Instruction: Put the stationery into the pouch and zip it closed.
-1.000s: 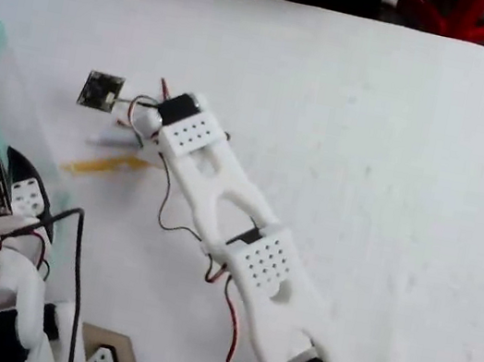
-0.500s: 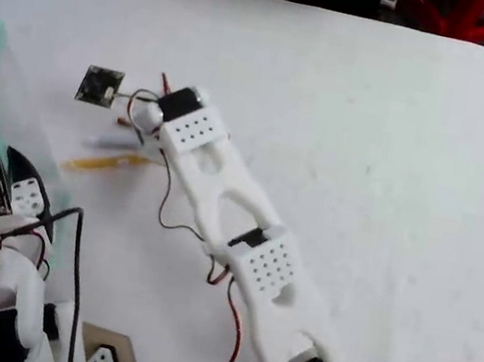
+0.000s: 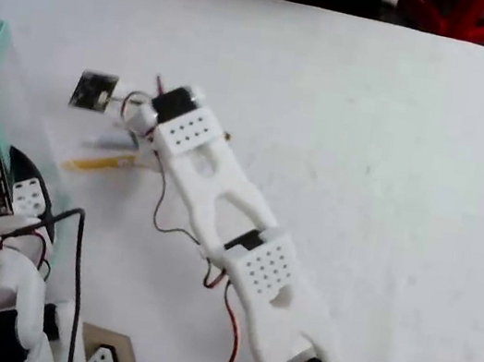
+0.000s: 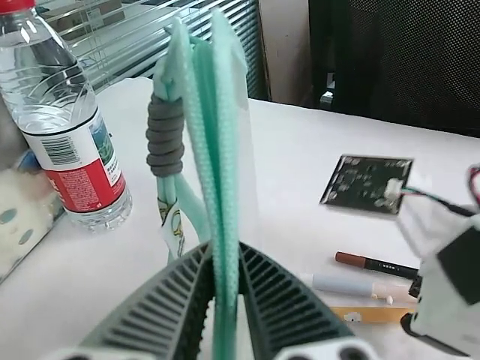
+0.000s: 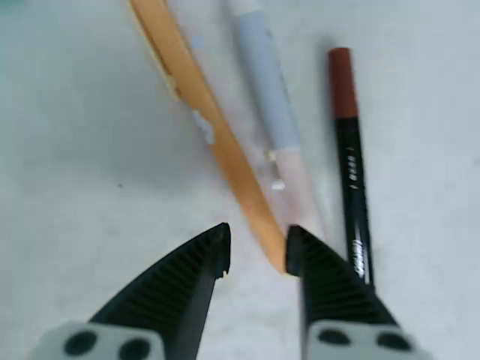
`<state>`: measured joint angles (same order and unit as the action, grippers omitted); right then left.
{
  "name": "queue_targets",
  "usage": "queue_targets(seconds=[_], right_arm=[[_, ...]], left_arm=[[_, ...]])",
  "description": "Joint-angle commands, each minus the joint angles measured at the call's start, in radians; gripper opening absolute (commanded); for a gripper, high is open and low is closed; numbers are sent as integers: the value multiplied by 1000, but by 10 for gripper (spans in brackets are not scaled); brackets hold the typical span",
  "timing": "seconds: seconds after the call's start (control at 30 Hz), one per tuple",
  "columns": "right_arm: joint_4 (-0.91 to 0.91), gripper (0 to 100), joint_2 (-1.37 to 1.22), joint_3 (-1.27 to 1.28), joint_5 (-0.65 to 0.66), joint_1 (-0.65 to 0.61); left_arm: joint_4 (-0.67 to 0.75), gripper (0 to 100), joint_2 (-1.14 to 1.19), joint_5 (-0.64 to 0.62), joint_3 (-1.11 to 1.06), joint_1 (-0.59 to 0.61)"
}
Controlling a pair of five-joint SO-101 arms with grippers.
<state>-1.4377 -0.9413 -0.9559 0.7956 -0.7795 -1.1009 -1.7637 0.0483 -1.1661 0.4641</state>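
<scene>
Standing on the white table [image 3: 375, 120] near the pouch [image 4: 217, 135] is a water bottle [image 4: 64, 127] with a red label. A small dark board [image 3: 95, 91] on wires sits at the tip of the right arm, just past the pens. From high up, that long white arm covers part of the pens, so only their ends peek out.

The left gripper [image 4: 225, 255] is pinched tight on the edge of the green pouch. The pouch stands straight up out of the jaws. A grey cord [image 4: 165, 135] is wound at its edge.

Three pens lie flat on the table, side by side and nearly in line with each other, between the pouch and the right arm. The yellow pen [image 5: 202, 127] is closest to the pouch, the grey pen [image 5: 270, 112] is in the middle, and the black pen [image 5: 349, 150] is on the other side. The black pen's brown cap points away from the right gripper [image 5: 256, 238].

The right gripper's jaws are apart, low over the table. The near end of the yellow pen sits between them, close to one jaw.
</scene>
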Motion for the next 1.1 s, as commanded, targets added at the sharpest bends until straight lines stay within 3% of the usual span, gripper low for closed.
queue_targets(seconds=[0.0,0.17,0.37,0.67,0.8,1.07], right_arm=[[28,299,4,-38,11,-25],[22,269,-7,-26,15,-27],[22,164,-82,-11,175,-47],[-2,133,-111,-32,178,-62],[-35,8,-107,-71,180,-70],[-65,19,-105,-80,181,-67]], left_arm=[[31,23,4,-12,5,-24],[29,23,4,-12,5,-24],[18,23,4,-12,3,-25],[17,23,4,-12,3,-25],[17,23,4,-12,3,-25],[17,23,4,-12,3,-25]])
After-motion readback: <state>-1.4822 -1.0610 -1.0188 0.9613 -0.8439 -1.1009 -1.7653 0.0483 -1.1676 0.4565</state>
